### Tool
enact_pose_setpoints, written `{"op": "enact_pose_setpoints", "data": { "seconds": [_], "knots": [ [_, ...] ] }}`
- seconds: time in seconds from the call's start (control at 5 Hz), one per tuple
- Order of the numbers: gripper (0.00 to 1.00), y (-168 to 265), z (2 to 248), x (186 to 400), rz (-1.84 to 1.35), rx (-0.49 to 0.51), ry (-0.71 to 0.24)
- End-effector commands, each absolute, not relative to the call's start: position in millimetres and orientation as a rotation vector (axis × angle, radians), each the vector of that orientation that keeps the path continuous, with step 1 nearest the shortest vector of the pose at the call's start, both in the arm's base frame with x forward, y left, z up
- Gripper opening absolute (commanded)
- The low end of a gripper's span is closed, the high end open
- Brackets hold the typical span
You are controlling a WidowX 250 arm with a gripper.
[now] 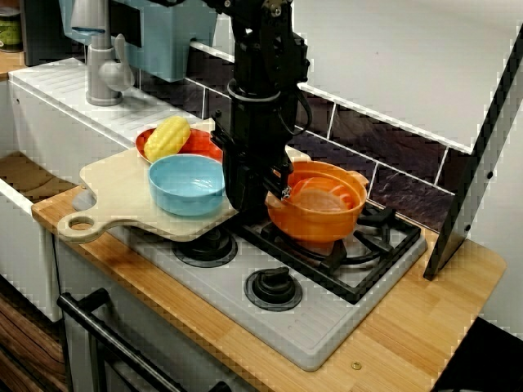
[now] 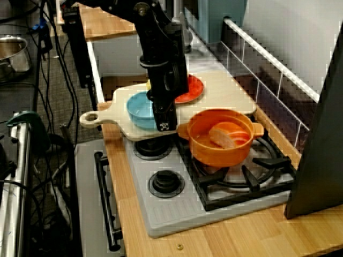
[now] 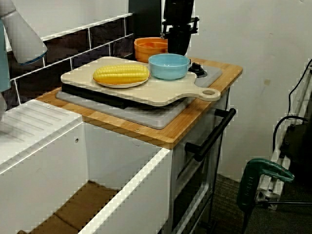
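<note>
No writing, label or number can be read anywhere.

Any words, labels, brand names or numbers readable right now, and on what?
No text can be read in any view.
Greenish jar at the far left: its label is too blurred to read.
Gripper, beside the orange pot: a small white marking near its fingers, too small to read.

A kitchen: gas hob (image 1: 327, 269), tiled wall (image 1: 392, 155), sink tap (image 1: 102, 69)
</note>
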State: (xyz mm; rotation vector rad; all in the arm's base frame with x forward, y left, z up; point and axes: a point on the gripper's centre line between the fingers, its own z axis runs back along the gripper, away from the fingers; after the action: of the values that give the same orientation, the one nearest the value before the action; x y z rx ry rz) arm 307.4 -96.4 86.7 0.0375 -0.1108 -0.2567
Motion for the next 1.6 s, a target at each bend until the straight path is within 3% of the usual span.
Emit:
{"op": "enact_pose_setpoints", "data": {
  "seconds": [0.0,0.6,1.4],
  "knots": [
    [0.00,-87.7,113.6,315.8,-0.255,0.031,-0.181],
    [0.00,-81.5,106.6,305.8,-0.259,0.051,-0.176],
    [0.00,-33.9,110.3,307.9,-0.138,0.041,-0.173]
  ]
}}
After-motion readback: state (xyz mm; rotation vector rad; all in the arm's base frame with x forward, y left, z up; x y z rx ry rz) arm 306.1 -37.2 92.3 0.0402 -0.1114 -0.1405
